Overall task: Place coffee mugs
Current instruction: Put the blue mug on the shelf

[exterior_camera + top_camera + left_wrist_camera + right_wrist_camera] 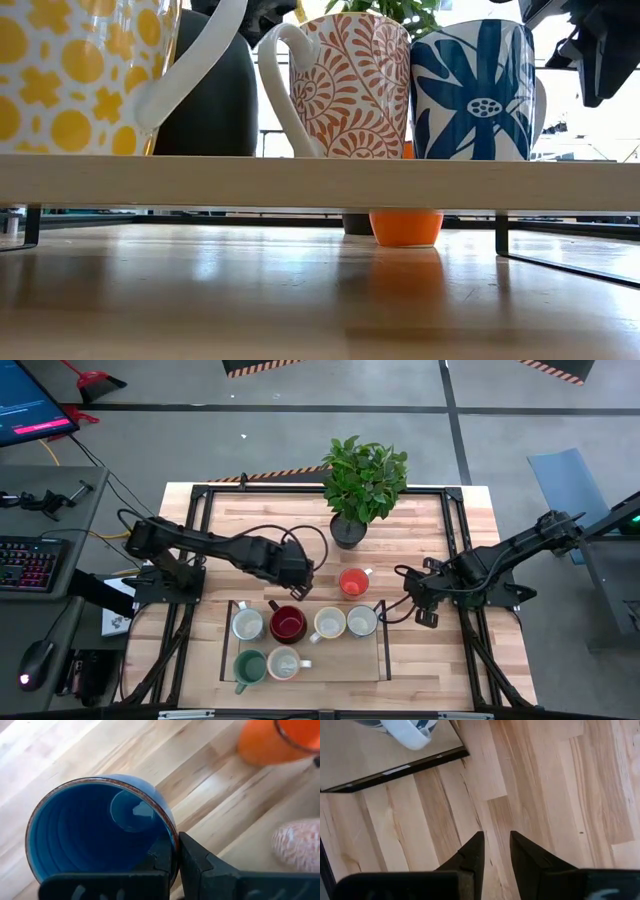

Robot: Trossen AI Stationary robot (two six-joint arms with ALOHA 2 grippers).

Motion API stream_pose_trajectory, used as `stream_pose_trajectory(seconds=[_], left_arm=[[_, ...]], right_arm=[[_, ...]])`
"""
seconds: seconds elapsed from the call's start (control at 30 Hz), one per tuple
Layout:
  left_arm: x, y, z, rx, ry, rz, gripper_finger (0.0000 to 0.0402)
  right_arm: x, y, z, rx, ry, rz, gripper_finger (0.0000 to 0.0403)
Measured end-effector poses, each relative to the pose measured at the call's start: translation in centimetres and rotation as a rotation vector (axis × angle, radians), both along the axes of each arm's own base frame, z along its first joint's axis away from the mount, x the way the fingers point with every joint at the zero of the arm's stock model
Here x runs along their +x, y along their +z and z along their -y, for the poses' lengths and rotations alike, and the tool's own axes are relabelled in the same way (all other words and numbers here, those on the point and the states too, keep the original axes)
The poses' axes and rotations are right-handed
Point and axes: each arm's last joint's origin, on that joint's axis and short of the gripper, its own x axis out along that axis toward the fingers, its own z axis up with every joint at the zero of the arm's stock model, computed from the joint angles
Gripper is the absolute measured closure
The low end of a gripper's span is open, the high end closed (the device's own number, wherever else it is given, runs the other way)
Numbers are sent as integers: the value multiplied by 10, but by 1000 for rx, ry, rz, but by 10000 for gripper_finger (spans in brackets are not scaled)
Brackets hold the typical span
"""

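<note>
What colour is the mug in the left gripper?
Blue mug, glazed blue inside with a brownish rim; clearest in the left wrist view.

Overhead looks straight down; low camera level, close; both share orange mug (352, 582).

blue mug (100, 830): upright, rim pinched | orange mug (353, 582): upright beside tray | six mugs (290, 624): upright on tray, two rows

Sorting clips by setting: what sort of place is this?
Likely a robotics lab or workshop: a framed wooden table on a bare grey floor, hazard-striped tape, and a side desk with keyboard and monitor.
</note>
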Motion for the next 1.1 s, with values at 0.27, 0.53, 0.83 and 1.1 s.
stream_pose_trajectory(seconds=[0.27,0.53,0.83,1.1], left_arm=[[3,-24,0,2,54,-7,399],[5,-28,-3,3,80,-3,400],[10,-37,-6,-8,110,-21,400],[19,-53,-3,-62,83,-60,397]], right_arm=[[0,0,0,10,-17,0,331],[1,0,-1,15,-17,11,331],[3,1,-1,30,-36,30,331],[3,1,-2,41,-62,33,331]])
